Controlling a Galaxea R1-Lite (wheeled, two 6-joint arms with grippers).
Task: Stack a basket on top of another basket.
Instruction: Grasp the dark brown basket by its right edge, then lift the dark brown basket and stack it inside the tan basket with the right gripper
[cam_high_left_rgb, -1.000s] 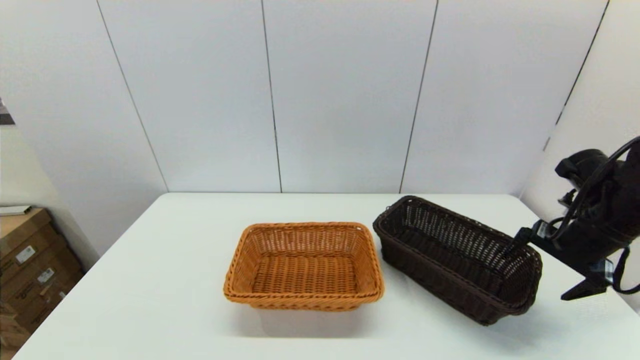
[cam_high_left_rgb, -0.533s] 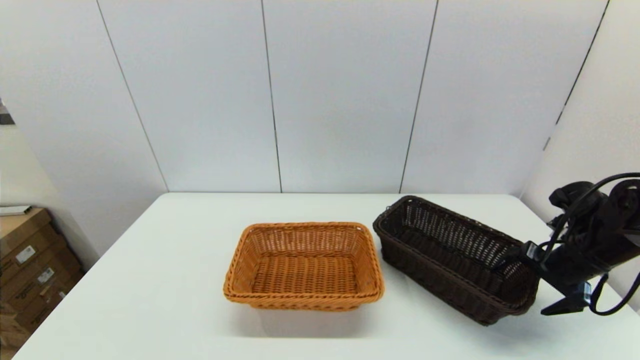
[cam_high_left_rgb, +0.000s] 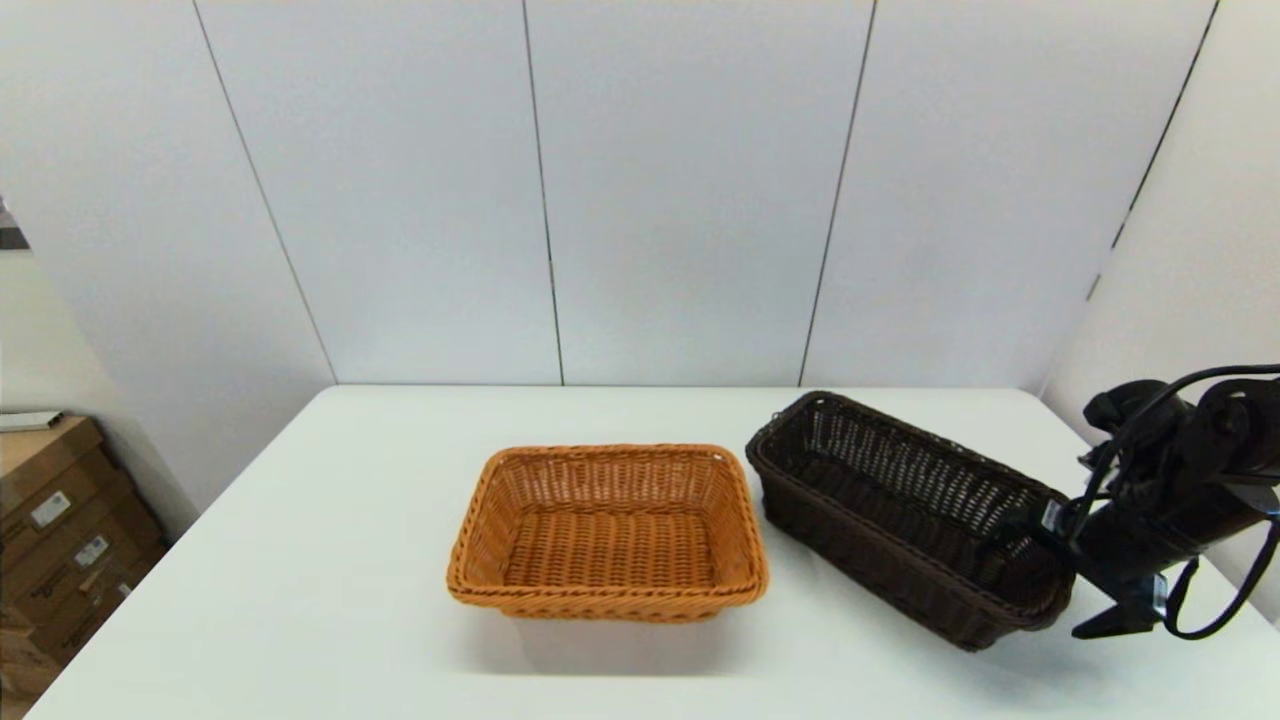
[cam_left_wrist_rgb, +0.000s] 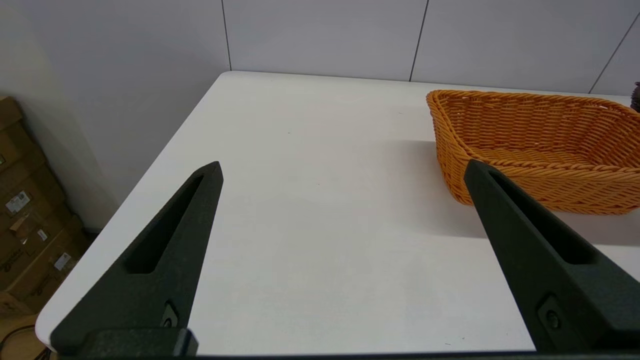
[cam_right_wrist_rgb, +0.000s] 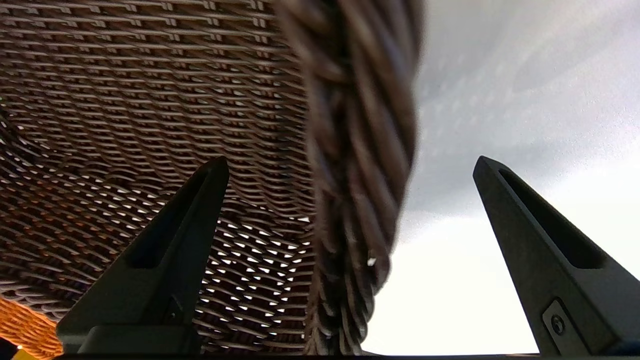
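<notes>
Dark brown wicker forms the rectangular basket with an open-weave upper band (cam_high_left_rgb: 905, 515), which sits on the right side of the white table (cam_high_left_rgb: 330, 560), angled so that one short end points far-left and the other near-right. Just beside it to the left, apart from it by a narrow gap, the orange-tan rectangular woven basket with a braided rim (cam_high_left_rgb: 608, 530) stands upright near the table's middle.

The right gripper (cam_high_left_rgb: 1060, 575) is at the dark basket's near-right short end. Its fingers are spread wide and straddle the rolled rim (cam_right_wrist_rgb: 357, 150): in the right wrist view one finger (cam_right_wrist_rgb: 170, 250) lies over the basket's inside and the other (cam_right_wrist_rgb: 540, 250) over the table outside, with the rim running between them and neither finger visibly touching it.

The left gripper (cam_left_wrist_rgb: 342, 167) hovers above the near-left part of the table, fingers spread wide and holding nothing, with the orange-tan basket off to its right. Cardboard boxes (cam_high_left_rgb: 60, 520) stand on the floor to the left of the table.
</notes>
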